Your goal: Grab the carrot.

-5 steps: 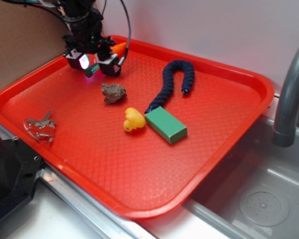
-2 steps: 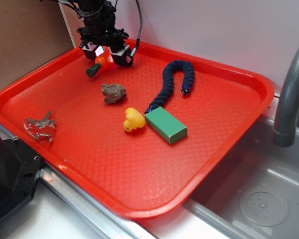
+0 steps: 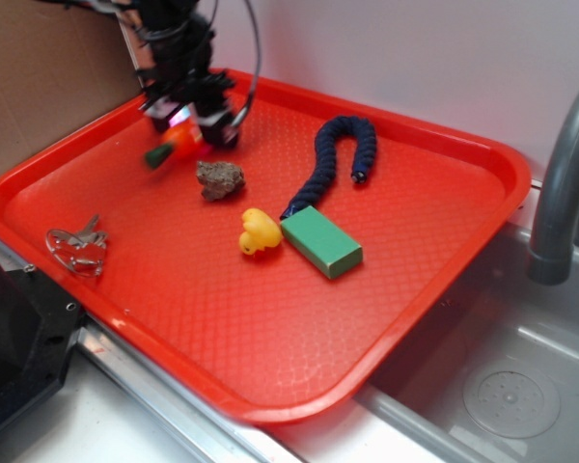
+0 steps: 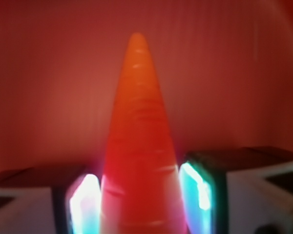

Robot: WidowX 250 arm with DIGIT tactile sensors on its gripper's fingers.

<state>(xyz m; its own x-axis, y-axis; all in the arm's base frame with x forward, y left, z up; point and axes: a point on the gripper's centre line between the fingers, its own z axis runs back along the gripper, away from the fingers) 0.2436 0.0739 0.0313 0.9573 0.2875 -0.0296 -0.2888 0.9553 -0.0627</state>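
White wall point(image 3: 444, 58), grey faucet point(image 3: 565, 183), steel sink point(image 3: 502, 386).

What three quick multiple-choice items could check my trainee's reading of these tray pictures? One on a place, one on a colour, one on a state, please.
1. Where does the rock lie?
A. Inside the sink
B. On the red tray, near the gripper
C. On top of the green block

2. What colour is the duck?
A. Yellow
B. Blue
C. White

3. What state is the carrot in?
A. Lying loose beside the keys
B. Clamped between the gripper's fingers
C. Under the dark blue snake

Answers: 1 B, the rock sits on the tray just below the gripper. 2 A, it is plainly yellow. 3 B, the wrist view shows a finger at each flank.
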